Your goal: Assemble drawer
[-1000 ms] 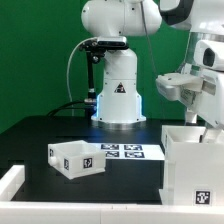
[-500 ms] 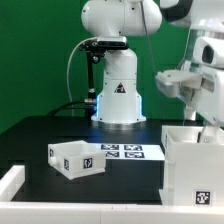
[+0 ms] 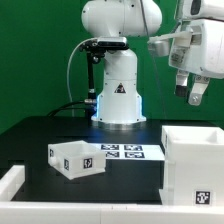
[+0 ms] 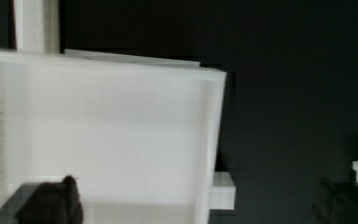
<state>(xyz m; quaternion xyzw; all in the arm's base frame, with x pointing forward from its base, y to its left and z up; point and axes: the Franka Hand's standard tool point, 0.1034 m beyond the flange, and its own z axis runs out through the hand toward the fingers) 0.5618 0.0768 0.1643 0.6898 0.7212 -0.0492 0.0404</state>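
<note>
The drawer (image 3: 75,158), a small white open-top box with tag markers on its sides, sits on the black table at the exterior view's left. My gripper (image 3: 188,94) hangs high at the exterior view's upper right, above the large tall white box (image 3: 195,165). It is open and holds nothing. In the wrist view the gripper (image 4: 194,206) looks down on the large box (image 4: 105,130). One dark finger (image 4: 51,200) shows clearly and the other is faint against the black table. The drawer does not show clearly in the wrist view.
The marker board (image 3: 122,152) lies flat between the drawer and the large box. The robot base (image 3: 118,95) stands behind it. A white rail (image 3: 10,184) runs along the table's front left corner.
My gripper has risen from the large box's top edge to well above it. The drawer and the large box have not moved.
</note>
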